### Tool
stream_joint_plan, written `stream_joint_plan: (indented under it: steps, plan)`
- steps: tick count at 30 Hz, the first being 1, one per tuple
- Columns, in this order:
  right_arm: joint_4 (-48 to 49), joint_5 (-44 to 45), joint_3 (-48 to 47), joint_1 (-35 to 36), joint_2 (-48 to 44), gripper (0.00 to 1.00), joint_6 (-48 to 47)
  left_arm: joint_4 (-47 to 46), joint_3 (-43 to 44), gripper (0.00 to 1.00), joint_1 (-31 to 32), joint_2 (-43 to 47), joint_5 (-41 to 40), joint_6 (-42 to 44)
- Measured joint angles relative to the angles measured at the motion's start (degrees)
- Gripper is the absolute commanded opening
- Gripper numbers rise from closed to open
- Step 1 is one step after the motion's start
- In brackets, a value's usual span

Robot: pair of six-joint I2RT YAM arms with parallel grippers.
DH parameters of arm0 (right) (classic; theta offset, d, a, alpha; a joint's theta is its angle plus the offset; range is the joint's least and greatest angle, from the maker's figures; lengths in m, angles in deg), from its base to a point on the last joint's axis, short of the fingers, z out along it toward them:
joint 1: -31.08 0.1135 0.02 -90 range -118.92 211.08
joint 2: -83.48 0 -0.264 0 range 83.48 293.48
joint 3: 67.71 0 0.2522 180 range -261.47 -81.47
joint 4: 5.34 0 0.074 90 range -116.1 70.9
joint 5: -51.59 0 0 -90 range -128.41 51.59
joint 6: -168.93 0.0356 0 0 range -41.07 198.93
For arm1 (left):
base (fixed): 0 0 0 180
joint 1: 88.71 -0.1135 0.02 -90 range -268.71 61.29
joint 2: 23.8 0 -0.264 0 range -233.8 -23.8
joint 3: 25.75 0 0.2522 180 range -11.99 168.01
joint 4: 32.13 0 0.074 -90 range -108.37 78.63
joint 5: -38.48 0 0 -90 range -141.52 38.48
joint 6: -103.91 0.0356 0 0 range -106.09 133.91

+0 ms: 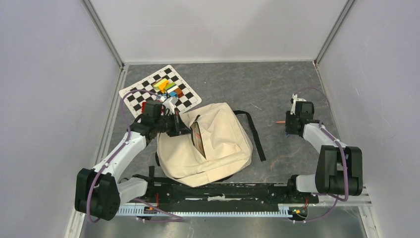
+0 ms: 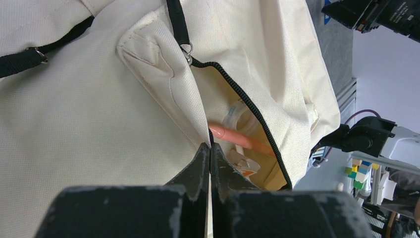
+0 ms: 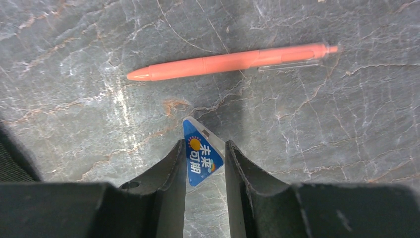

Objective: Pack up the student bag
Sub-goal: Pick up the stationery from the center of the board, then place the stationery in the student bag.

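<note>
Most of what lies inside the backpack (image 1: 218,144) is hidden. Through the open zip only a salmon pen (image 2: 242,140) and some clear plastic show, the rest too cramped to name. The backpack lies in the middle of the table (image 1: 247,84), and the left gripper (image 2: 210,151) has its fingers pressed together on the edge of the opening. Well apart, the right gripper (image 3: 204,146) pinches a small blue label (image 3: 200,156) that is partly hidden by its fingers. A loose pen (image 3: 233,62) lies just beyond it. A checkered board (image 1: 185,101) with coloured blocks (image 1: 168,87) lies behind the backpack.

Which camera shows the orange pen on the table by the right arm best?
The right wrist view: the orange pen lies whole on the table, tip to clip, just beyond the right pincer. The top external view shows only a small orange sliver of it. The left wrist view faces the student bag and misses it.
</note>
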Motion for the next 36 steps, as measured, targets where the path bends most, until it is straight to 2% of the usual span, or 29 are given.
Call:
stream_joint_plan:
  steps: [9,13,19,25,32,36]
  plan:
    - [-1.7,-0.9,-0.2,0.9,-2.1,0.00,0.2,0.0,0.0,0.02,-0.1,0.0,0.1,0.0]
    - [-6.5,-1.2,-3.6,5.9,-4.3,0.00,0.6,-0.1,0.0,0.02,-0.1,0.0,0.4,0.0]
    - [-10.8,-1.2,-14.2,21.1,-9.8,0.00,3.2,-0.4,0.0,0.02,-0.1,0.0,0.8,0.0]
    - [-9.9,-0.8,-22.3,40.7,-9.9,0.00,7.4,-0.4,0.0,0.02,-0.1,0.0,0.9,0.0]
    - [-8.6,3.7,-32.4,60.4,0.6,0.00,7.7,-0.4,0.0,0.02,-0.3,0.0,0.9,0.0]
    - [-8.2,6.5,-36.6,66.4,6.4,0.00,7.2,-0.4,0.0,0.02,-0.4,0.0,0.9,0.0]
